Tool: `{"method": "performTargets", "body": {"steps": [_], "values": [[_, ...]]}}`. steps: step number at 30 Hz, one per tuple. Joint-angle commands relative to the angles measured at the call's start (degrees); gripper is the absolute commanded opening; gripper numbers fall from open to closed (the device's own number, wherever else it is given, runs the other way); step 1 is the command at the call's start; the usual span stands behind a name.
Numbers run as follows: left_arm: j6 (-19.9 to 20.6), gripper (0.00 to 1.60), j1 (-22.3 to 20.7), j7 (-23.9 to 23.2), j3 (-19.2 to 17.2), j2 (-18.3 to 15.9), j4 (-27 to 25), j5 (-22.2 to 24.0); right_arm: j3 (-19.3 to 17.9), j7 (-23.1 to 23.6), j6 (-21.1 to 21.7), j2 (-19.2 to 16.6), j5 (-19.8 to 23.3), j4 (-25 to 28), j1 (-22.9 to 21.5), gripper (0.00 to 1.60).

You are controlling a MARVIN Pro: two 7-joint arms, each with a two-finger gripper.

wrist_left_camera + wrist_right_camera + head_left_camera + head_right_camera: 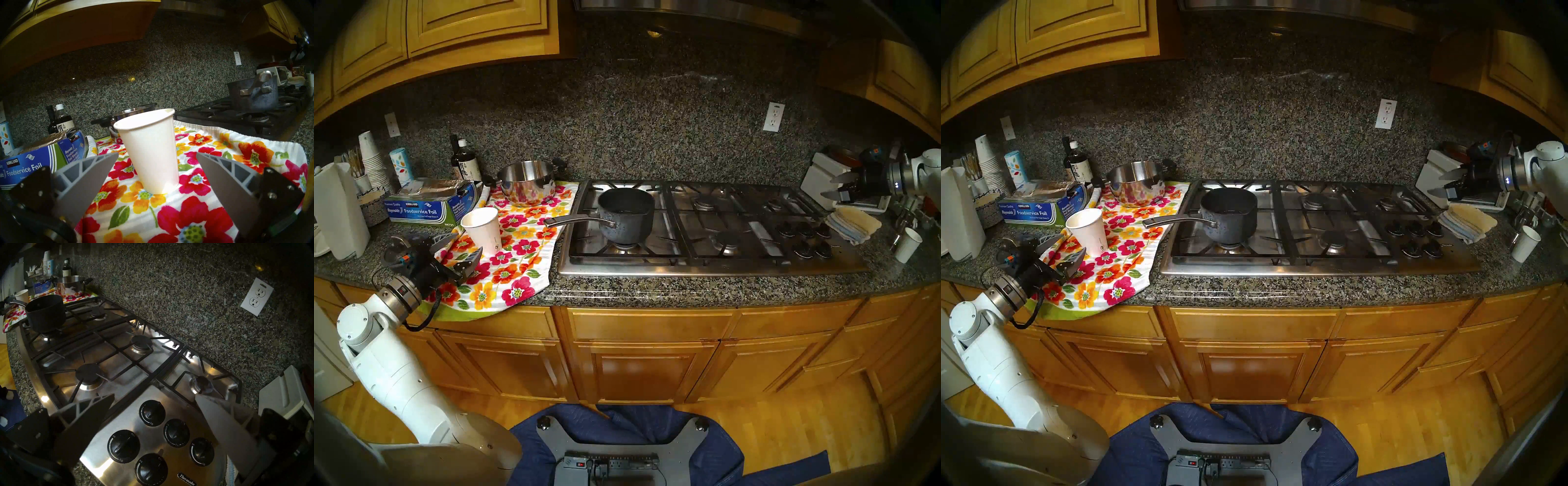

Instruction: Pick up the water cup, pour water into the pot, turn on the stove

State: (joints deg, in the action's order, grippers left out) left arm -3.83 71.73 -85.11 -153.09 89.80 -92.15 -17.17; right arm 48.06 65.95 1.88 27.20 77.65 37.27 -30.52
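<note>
The water cup (483,230) (1088,232) stands upright on a floral towel, left of the stove. My left gripper (470,242) (1075,242) is open, low over the towel, just short of the cup. In the left wrist view the cup (149,149) stands centred beyond the open gripper (157,153), untouched. The dark speckled pot (628,213) (254,95) (45,312) sits on the stove's (704,266) front left burner, handle toward the cup. My right gripper (827,186) (154,395) is open and empty, above the stove's right end, with the black knobs (153,438) below it.
A shiny steel two-handled pot (526,183) stands on the towel (517,258) behind the cup. A foil box (426,207), bottles, a cup stack (371,159) and a paper towel roll (341,210) crowd the left. Folded cloths (853,222), a small cup (907,244) and a white appliance (819,176) are at the right.
</note>
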Motion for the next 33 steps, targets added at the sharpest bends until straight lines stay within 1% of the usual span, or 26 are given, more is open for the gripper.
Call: {"method": "performTargets", "body": {"steps": [1, 4, 10, 11, 12, 14, 15, 16, 19, 23, 25, 28, 30, 33], "values": [[-0.02, 1.6, -1.21, 0.11, 0.09, -0.6, -1.2, 1.33, -0.33, -1.91, 4.75, -1.02, 0.13, 3.38, -3.59, 1.6], [-0.02, 1.6, -1.21, 0.11, 0.1, -0.6, -1.2, 1.34, 0.69, -2.86, 7.34, -1.67, -1.21, 6.24, -4.71, 1.6], [-0.02, 1.6, -1.19, 0.11, 0.12, -0.6, -1.19, 1.31, 2.15, -5.69, 9.87, -3.55, -4.85, 11.85, -7.46, 1.6], [-0.02, 1.6, -1.19, 0.11, 0.13, -0.6, -1.19, 1.3, 2.32, -5.85, 9.81, -3.4, -6.91, 12.29, -7.52, 1.6], [-0.02, 1.6, -1.18, 0.11, 0.13, -0.6, -1.19, 1.26, 4.44, -6.27, 9.69, -2.73, -9.97, 13.14, -8.47, 1.6], [-0.02, 1.6, -1.18, 0.11, 0.13, -0.61, -1.19, 1.29, 4.31, -7.19, 10.49, -3.9, -10.15, 15.22, -9.04, 1.6], [-0.02, 1.6, -1.18, 0.11, 0.14, -0.61, -1.19, 1.27, 4.91, -7.81, 10.68, -3.66, -11.83, 15.79, -9.54, 1.6], [-0.02, 1.6, -1.18, 0.11, 0.14, -0.61, -1.19, 1.28, 4.67, -8.38, 11.12, -4.01, -12.26, 16.59, -9.66, 1.6], [-0.02, 1.6, -1.17, 0.11, 0.15, -0.61, -1.19, 1.26, 4.77, -10.28, 12.89, -5.04, -12.1, 18.74, -10.74, 1.6], [-0.02, 1.6, -1.16, 0.11, 0.17, -0.61, -1.19, 1.21, 3.69, -12.96, 15.29, -6.03, -10.42, 20.29, -10.99, 1.6], [-0.03, 1.6, -1.15, 0.11, 0.18, -0.61, -1.18, 1.15, 2.27, -13.93, 16.78, -6.78, -7.42, 20.87, -10.76, 1.6], [-0.03, 1.6, -1.14, 0.11, 0.19, -0.62, -1.18, 1.16, 1.58, -16.64, 18.91, -7.1, -6.09, 22.01, -10.83, 1.6], [-0.03, 1.6, -1.14, 0.11, 0.19, -0.62, -1.18, 1.18, 1.0, -18.23, 19.98, -7.52, -4.38, 22.78, -10.63, 1.6], [-0.02, 1.6, -1.15, 0.11, 0.17, -0.62, -1.19, 1.26, 0.73, -21.77, 21.44, -7.9, -3.1, 24.54, -10.25, 1.6]]}}
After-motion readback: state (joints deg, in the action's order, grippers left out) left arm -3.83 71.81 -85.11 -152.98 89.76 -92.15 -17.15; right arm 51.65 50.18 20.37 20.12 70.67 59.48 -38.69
